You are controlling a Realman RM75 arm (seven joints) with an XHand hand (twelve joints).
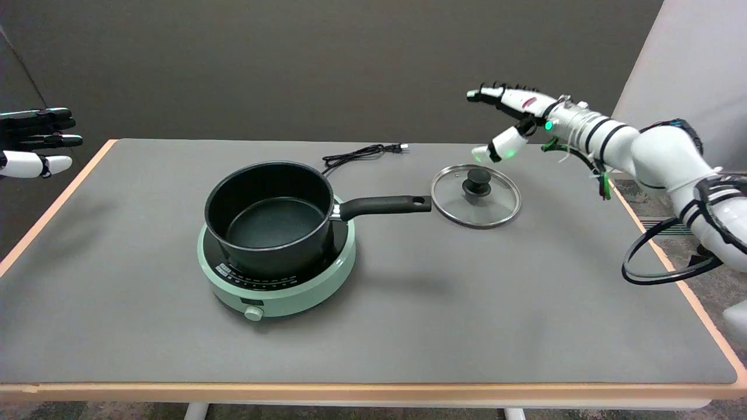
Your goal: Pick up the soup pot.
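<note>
My right hand (pixel 513 119) in air above table's far right, fingers spread, thumb apart, holding nothing. Just below and beside it: glass lid (pixel 475 195) with black knob, flat on grey table (pixel 467 303). Soup pot (pixel 274 219), black, uncovered, sits on mint-green induction cooker (pixel 280 274) left of lid; its long handle (pixel 382 205) points right, tip just beside lid rim. Black power cord (pixel 359 154) coiled behind pot.

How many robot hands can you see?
2. The right hand is in the air above the glass lid, fingers spread, holding nothing. The left hand hangs at the picture's left edge, partly cut off.
</note>
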